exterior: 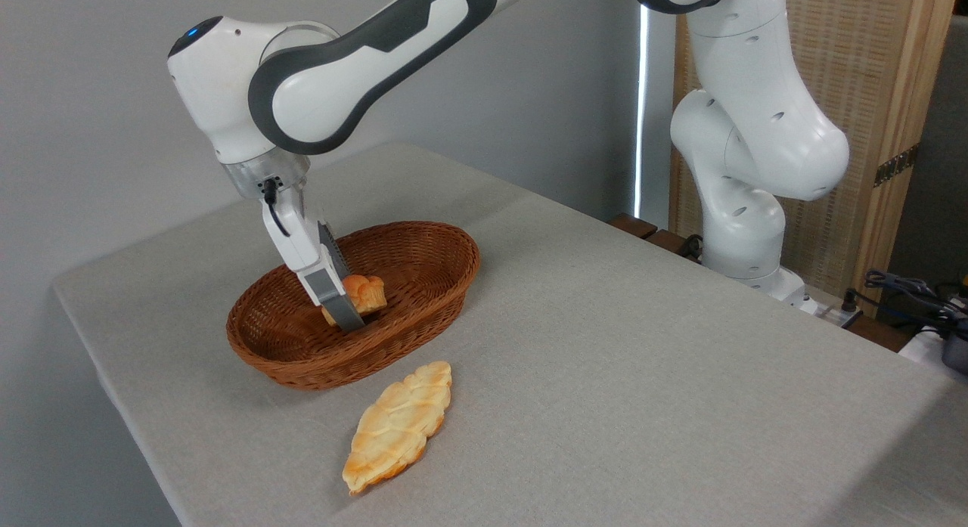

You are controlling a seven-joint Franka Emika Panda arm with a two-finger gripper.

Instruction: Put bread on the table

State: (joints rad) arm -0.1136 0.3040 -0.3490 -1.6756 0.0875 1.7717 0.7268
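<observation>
My pincer (344, 311) reaches down at a slant into the basket (423, 300), its grey-tipped fingers (336, 296) pointing toward the lower right. The near finger lies across the front of the bun (367, 291), covering its left part; the far finger is hidden behind it. So I cannot tell for sure whether I am pinching the bun or only standing against it, though the bun sits right at my fingertips and touches the finger that shows.

The bun is small, round and deep orange-gold, with knotted folds on top. It lies inside the basket, near the middle of its floor, a little toward the front wall. It is not on the table (643, 345).

The basket is a brown oval of wicker, standing flat on the left part of the table. Just in front of it, on the cloth and apart from its rim, lies a longer, paler loaf (399, 425), flat and leaf-shaped, with a braided surface and browned edges.

The table is covered in light grey-beige cloth. My arm (363, 73) rises from the pincer to a white and dark-grey wrist, then runs up and right across the top of the view to my base (745, 224) at the far right edge of the table. Behind it stands a wooden screen (854, 96), and cables (907, 292) lie at the far right.
</observation>
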